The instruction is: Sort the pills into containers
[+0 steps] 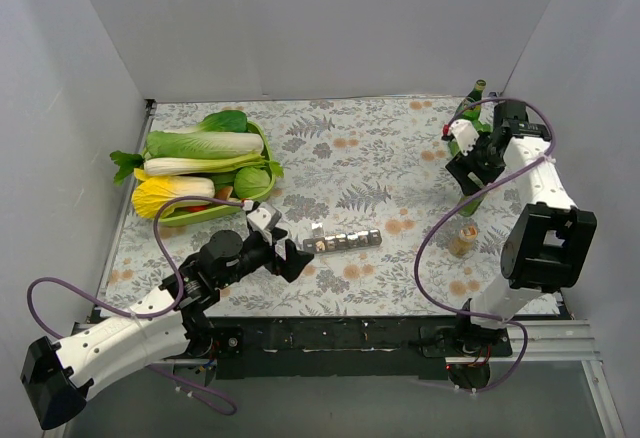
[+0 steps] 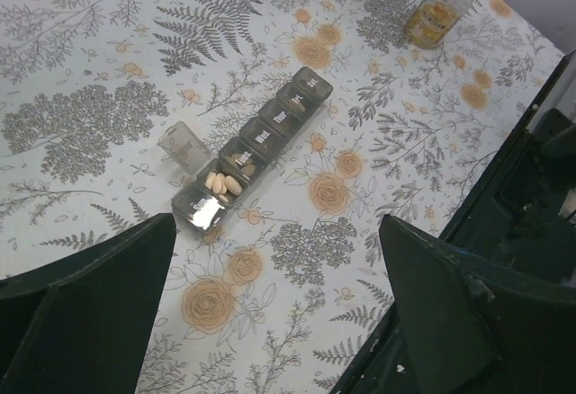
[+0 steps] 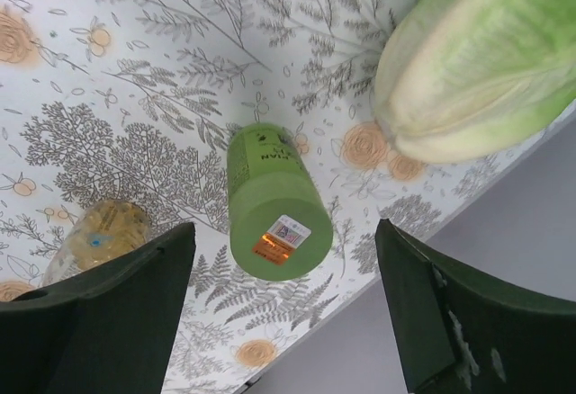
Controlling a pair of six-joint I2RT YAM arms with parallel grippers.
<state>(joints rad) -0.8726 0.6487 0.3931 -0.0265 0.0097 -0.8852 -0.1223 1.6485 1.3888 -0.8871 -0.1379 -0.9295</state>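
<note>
Over on the left a green tray [image 1: 262, 143] sits piled with leafy vegetables [image 1: 200, 163], pale, dark and yellow heads lying across each other. Just in front of it the left arm reaches in over the flowered tabletop [image 1: 350, 148], and its left fingers [image 2: 99, 313] are spread wide with nothing between them, their tips well above the level of the containers [image 2: 256, 147]. That grey strip lies flat about mid-tabletop, running away from the left arm towards the right. From the left wrist view the second compartment from the near end stands open, its lid [image 2: 183, 142] flipped out to the side, with a few tan oval pills [image 2: 223, 183] inside; the other lids look shut. Further right, well apart from the strip, a small clear pill bottle [image 1: 463, 240] holds yellowish contents. Beyond it at the far right, the right arm hangs over a green bottle [image 3: 274, 201]; the right fingers [image 3: 468, 322] are parted wide either side of it and clear of it. I cannot tell whether that bottle stands or lies. A pale green leafy head [image 3: 481, 61] rests just beside it
</note>
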